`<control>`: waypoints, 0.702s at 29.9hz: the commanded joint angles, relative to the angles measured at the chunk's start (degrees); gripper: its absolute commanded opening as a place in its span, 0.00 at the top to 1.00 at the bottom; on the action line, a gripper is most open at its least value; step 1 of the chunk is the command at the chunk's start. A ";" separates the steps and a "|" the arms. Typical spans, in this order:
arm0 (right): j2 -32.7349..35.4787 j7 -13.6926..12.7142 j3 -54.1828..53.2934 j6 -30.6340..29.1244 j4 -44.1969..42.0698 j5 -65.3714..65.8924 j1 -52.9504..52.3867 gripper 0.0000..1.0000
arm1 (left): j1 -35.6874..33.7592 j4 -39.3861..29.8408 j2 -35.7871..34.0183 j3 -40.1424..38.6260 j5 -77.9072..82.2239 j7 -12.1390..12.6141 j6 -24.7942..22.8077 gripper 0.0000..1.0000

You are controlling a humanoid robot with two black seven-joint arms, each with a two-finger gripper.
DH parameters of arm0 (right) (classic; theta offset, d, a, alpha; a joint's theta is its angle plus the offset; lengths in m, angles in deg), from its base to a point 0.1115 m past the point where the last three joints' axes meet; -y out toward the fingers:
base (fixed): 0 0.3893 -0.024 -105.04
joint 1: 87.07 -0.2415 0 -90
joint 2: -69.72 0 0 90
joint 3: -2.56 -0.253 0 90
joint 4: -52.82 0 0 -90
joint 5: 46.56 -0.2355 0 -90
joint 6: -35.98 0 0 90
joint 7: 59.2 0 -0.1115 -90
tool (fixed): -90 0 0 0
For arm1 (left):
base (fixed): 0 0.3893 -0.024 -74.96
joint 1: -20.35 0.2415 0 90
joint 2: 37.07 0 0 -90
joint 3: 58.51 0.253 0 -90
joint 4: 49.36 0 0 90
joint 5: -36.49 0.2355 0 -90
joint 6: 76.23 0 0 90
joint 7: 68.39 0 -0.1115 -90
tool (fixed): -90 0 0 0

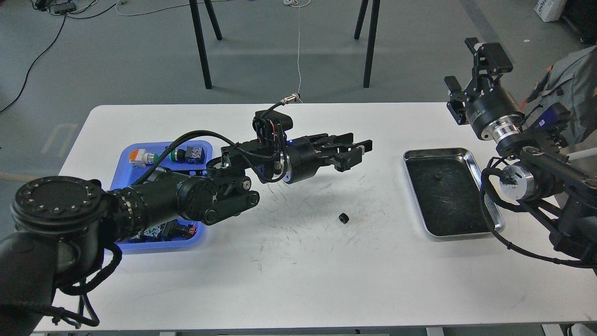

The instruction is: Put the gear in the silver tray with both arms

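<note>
a small black gear (pixel 343 218) is seen lying on the white worktop (pixel 298 270), below the empty, parted left pincer (pixel 357 151) and left of the silver tray (pixel 500 224). the right pincer (pixel 471 74), parted and empty, is raised farther off, so the left is judged nearer.

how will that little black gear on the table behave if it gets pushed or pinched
The gear looks tiny and probably light, so a nudge may skid it across the smooth white table. Its round shape suggests it could roll if tipped. Small size makes pinching likely fiddly.
</note>
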 commanded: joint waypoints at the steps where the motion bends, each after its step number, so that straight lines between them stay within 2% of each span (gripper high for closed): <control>1: 3.03 0.00 3.07 0.00 3.41 0.14 -1.40 0.04 | 0.20 0.40 -2.69 -1.90 -4.98 0.00 -1.13 0.40; 4: 5.14 0.00 3.86 0.00 5.18 0.05 -2.02 0.04 | 0.20 0.84 -5.84 -5.32 -8.76 0.00 -1.91 0.35; 5: 5.85 0.00 3.95 -0.09 5.96 0.05 -2.11 0.04 | 0.11 0.58 -7.16 -6.55 -10.16 0.00 -2.87 0.30; 6: 6.81 0.00 4.04 -0.09 6.76 0.14 -2.19 0.04 | 0.11 0.58 -8.22 -7.96 -12.09 0.00 -5.15 0.23; 9: 9.71 0.00 5.18 -0.79 8.96 0.31 -3.15 0.02 | -0.41 0.84 -11.12 -9.55 -18.60 0.00 -11.74 0.13; 12: 11.91 0.00 8.95 -1.23 11.33 0.49 -5.35 0.01 | -2.69 0.58 -15.51 -9.56 -25.36 0.00 -20.78 0.08; 18: 13.41 0.00 15.11 -1.23 13.79 4.97 -10.27 0.01 | -4.63 1.28 -21.14 -11.48 -31.35 0.00 -32.75 0.00; 21: 13.41 0.00 17.48 -1.23 13.71 6.72 -11.77 0.01 | -4.63 0.84 -24.57 -13.16 -34.87 0.00 -38.00 0.00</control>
